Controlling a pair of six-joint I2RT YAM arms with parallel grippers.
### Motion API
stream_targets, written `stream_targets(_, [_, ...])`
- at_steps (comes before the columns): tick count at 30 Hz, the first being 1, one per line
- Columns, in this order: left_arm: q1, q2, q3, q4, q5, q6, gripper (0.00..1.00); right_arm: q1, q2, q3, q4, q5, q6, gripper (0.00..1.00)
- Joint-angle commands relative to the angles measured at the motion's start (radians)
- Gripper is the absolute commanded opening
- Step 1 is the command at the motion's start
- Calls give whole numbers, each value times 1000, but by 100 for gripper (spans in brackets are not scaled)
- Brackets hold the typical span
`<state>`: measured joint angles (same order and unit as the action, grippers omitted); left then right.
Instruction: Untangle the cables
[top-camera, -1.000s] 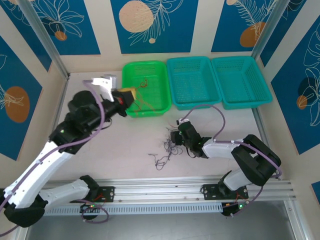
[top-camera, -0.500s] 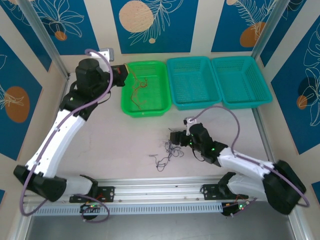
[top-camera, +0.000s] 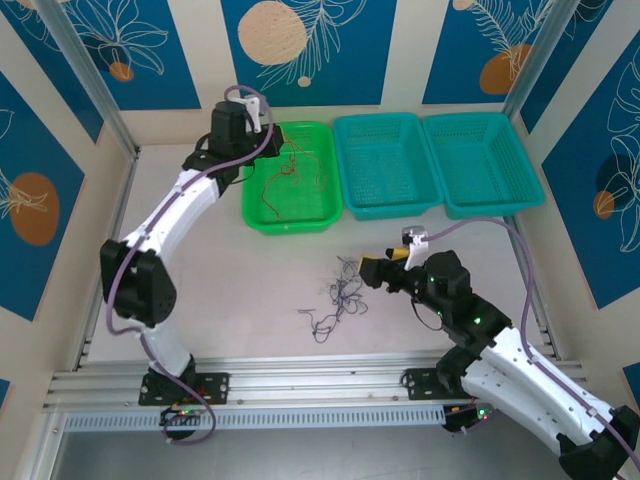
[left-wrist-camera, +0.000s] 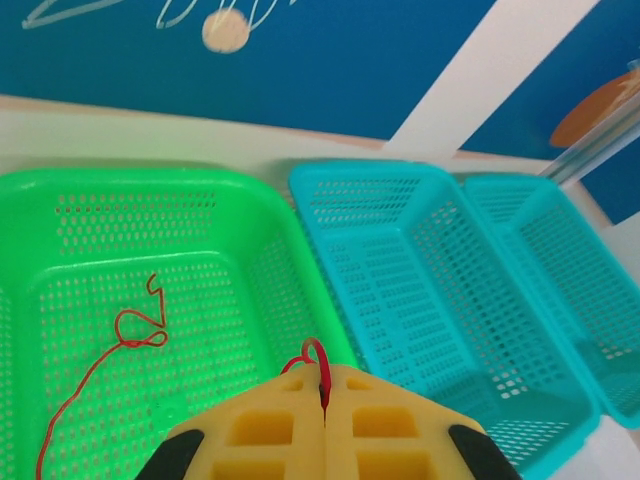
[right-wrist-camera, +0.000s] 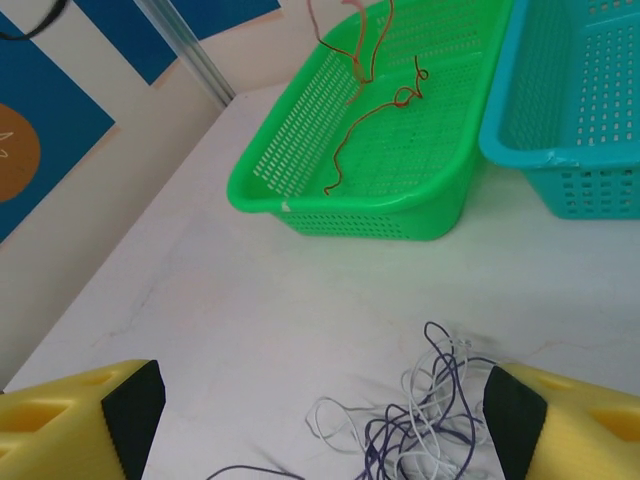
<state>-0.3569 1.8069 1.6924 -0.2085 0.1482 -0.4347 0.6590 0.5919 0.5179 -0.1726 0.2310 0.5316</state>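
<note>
My left fingers (left-wrist-camera: 312, 398) are pinched shut on a reddish-brown cable (left-wrist-camera: 319, 352) above the green basket (left-wrist-camera: 140, 180). If it drops across the one lying there (left-wrist-camera: 135, 331), the two could tangle again. My right fingers (right-wrist-camera: 565, 420) gape wide over the purple and white clump (right-wrist-camera: 420, 425) on the desk (right-wrist-camera: 250, 300); closing here could drag several strands at once.

Was boxed in by blue leaf-print wall panels (top-camera: 340, 70) across top and both sides, cream strips (top-camera: 402, 50) between. Had pale tabletop (top-camera: 230, 290) centre, aluminium rail (top-camera: 320, 372) along bottom. Lit evenly.
</note>
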Motion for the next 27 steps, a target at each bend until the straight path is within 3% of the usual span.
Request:
stream_targets(1, [16,59,53,7,-47,15,0,-5,-10,35,-93,-24,24,85])
stream_targets(2, [17,72,52,-5,-60,12,2,-7,-10,37,-101,-24,26,85])
stream_targets(5, [21,83,35,-38,-49,-10,55,-6,-13,42,-114,-25,30,85])
stream_targets(6, [21,67,12,-29,-42,-12,69,-6,-11,43,-114,-25,31,85])
stream_targets(7, [21,41,-15,-8,-30,-15,75,-6,-10,42,-110,-25,31,85])
stream_targets(11, [21,-96,-122,27,-14,-19,82,-9,8,43,-93,-12,28,85])
stream_targets(18, [-26,-443,-403,88,68,-67,83,-56,136,64,-113,-6,97,84])
stream_targets(23, [-212,-661,-652,101,-29,-96,83,-78,296,100,-136,-79,121,83])
stream_targets(27, [-378,-718,-831,154,-95,-162,83,-82,418,136,-145,-129,124,80])
